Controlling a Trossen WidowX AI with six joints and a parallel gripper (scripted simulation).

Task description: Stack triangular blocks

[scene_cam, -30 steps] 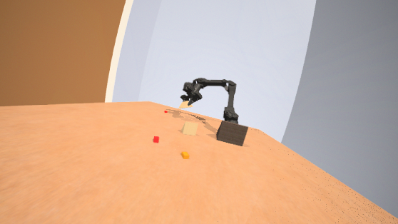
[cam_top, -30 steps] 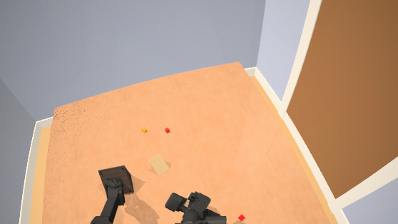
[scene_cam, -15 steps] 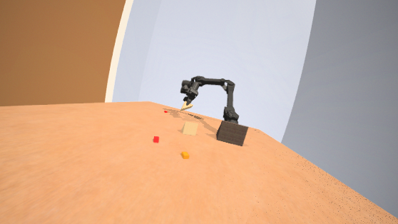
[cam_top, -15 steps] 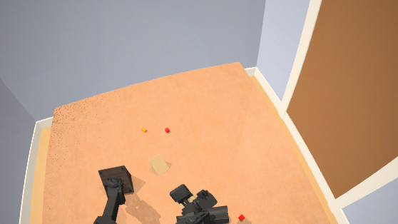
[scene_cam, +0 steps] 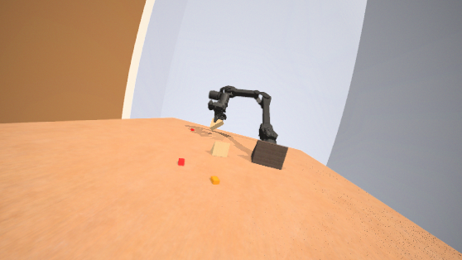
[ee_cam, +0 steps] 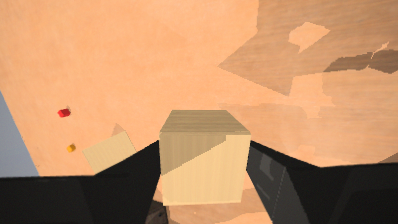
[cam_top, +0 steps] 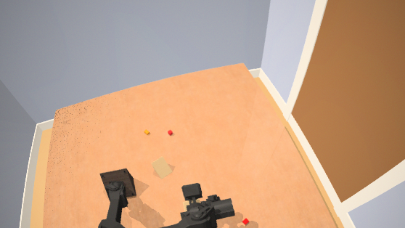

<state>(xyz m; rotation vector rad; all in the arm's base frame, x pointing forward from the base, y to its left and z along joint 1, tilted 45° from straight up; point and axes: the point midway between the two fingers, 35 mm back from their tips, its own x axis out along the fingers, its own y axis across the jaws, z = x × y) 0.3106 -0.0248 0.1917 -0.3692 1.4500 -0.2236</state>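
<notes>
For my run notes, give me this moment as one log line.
gripper: shut on wooden block | block: lifted off table | second block: on table, untouched | stacking: not yet done

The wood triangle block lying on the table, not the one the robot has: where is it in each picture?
Top: the lying triangular block sits low and left of centre, right of the dark base box.
Exterior: it is near the middle, left of that box.
Wrist: it is lower left, beside the held triangular block in the gripper.
Shared landmark: the small orange cube.
</notes>
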